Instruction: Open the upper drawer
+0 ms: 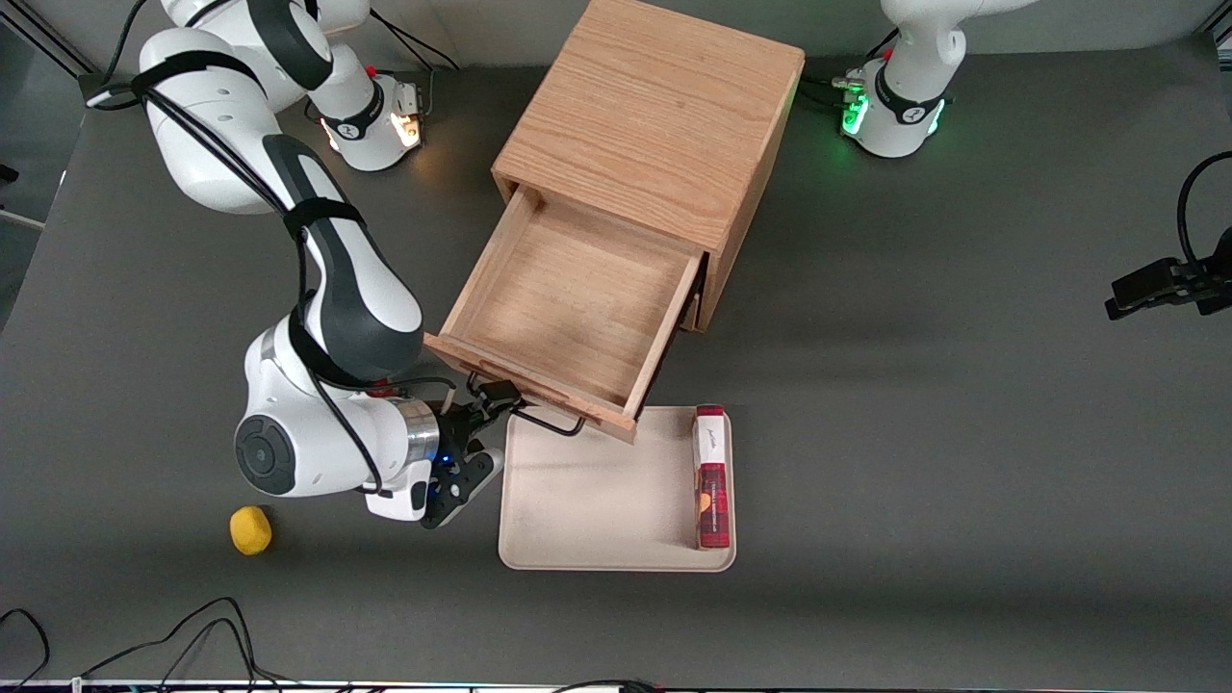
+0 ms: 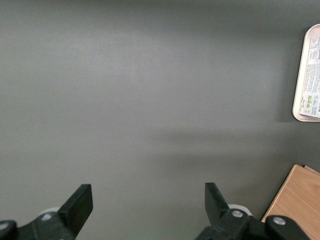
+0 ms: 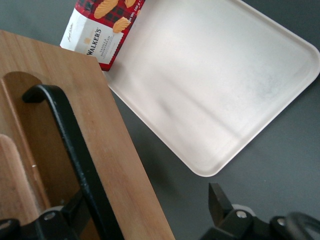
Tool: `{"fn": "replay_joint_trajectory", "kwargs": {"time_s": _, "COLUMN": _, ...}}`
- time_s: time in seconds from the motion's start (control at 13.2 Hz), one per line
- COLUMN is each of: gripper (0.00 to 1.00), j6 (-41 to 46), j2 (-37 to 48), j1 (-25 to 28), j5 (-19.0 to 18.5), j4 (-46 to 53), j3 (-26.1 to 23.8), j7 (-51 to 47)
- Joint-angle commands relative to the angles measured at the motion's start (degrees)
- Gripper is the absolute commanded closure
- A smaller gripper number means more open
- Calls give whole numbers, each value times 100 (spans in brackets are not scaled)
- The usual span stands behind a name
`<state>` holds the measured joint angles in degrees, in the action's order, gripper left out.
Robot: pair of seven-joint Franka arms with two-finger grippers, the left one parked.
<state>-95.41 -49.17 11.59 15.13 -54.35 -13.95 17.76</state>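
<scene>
The upper drawer (image 1: 568, 298) of the light-oak cabinet (image 1: 654, 115) stands pulled far out, its empty box showing from above. Its black wire handle (image 1: 549, 422) sticks out over the tray's edge. My right gripper (image 1: 489, 428) is at the working-arm end of that handle and is open. In the right wrist view the handle (image 3: 75, 145) and the drawer's wooden front (image 3: 115, 150) lie between the spread fingers of the gripper (image 3: 147, 210). One fingertip (image 3: 217, 197) is well apart from the wood. The other is mostly hidden by the handle.
A beige tray (image 1: 597, 500) lies on the grey table just nearer the front camera than the drawer. A red shortbread box (image 1: 712, 476) lies along its edge toward the parked arm. A yellow lump (image 1: 250, 530) sits near the working arm's wrist.
</scene>
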Motion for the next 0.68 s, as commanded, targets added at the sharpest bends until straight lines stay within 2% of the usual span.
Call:
{"fn": "replay_joint_trajectory", "kwargs": {"time_s": 0.0, "gripper": 0, "j6": 259, "j2": 82, "j1": 37, "j5": -124, "j4": 285, "j3": -11, "j7": 61}}
{"fn": "replay_joint_trajectory", "kwargs": {"time_s": 0.3, "gripper": 0, "j6": 742, "j2": 459, "j1": 11, "j5": -63, "j4": 285, "j3": -98, "j7": 61}}
{"fn": "replay_joint_trajectory", "kwargs": {"time_s": 0.61, "gripper": 0, "j6": 962, "j2": 1355, "j1": -16, "j5": -71, "j4": 232, "j3": -55, "j7": -36}}
